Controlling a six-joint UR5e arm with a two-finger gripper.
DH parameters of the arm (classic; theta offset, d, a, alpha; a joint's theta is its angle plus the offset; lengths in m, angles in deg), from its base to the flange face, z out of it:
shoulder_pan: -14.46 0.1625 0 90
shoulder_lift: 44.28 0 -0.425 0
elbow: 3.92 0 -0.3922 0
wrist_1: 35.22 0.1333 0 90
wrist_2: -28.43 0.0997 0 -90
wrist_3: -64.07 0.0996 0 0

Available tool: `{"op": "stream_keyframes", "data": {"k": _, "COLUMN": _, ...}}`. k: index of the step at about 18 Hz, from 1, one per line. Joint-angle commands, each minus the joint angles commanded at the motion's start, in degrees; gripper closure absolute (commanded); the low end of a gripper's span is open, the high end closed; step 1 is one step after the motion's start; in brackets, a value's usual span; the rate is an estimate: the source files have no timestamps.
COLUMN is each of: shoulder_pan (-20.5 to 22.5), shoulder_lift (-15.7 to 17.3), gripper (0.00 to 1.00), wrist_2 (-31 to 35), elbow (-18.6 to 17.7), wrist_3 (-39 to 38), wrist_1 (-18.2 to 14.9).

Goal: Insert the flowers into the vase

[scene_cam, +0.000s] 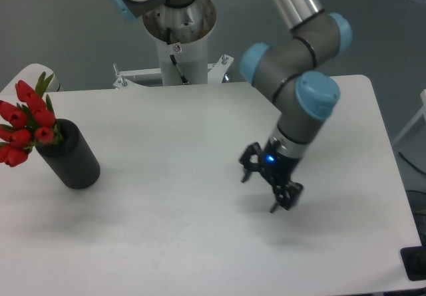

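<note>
step: insertion looks done | flowers [26, 126] stand in vase [68, 155] near worktop [166, 209] left edge | hand [269, 186] released, empty, well apart toward right edge | next: nothing but staying clear

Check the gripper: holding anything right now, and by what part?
Nothing is held. The gripper hangs open and empty over the right half of the table. The flowers already sit in the vase at far left.
</note>
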Motion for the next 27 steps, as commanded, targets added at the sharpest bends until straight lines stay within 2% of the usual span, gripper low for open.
{"op": "stream_keyframes", "data": {"k": 4, "shoulder_pan": -1.32, "shoulder_lift": -3.52, "gripper": 0.0, "wrist_2": 6.93, "elbow": 5.62, "wrist_3": 0.88, "wrist_1": -2.45}}
{"op": "stream_keyframes", "data": {"k": 8, "shoulder_pan": -2.29, "shoulder_lift": -5.54, "gripper": 0.0, "wrist_2": 11.87, "elbow": 8.96, "wrist_3": 1.05, "wrist_1": -4.66}}
{"op": "stream_keyframes", "data": {"k": 12, "shoulder_pan": -3.25, "shoulder_lift": -7.56, "gripper": 0.0, "wrist_2": 16.95, "elbow": 14.24, "wrist_3": 3.15, "wrist_1": -11.33}}
{"op": "stream_keyframes", "data": {"k": 15, "shoulder_pan": -3.6, "shoulder_lift": -7.57, "gripper": 0.0, "wrist_2": 17.67, "elbow": 14.16, "wrist_3": 7.2, "wrist_1": -11.78}}
{"op": "stream_keyframes", "data": {"k": 27, "shoulder_pan": -3.6, "shoulder_lift": -7.39, "gripper": 0.0, "wrist_2": 17.67, "elbow": 13.54, "wrist_3": 7.3, "wrist_1": -11.25}}
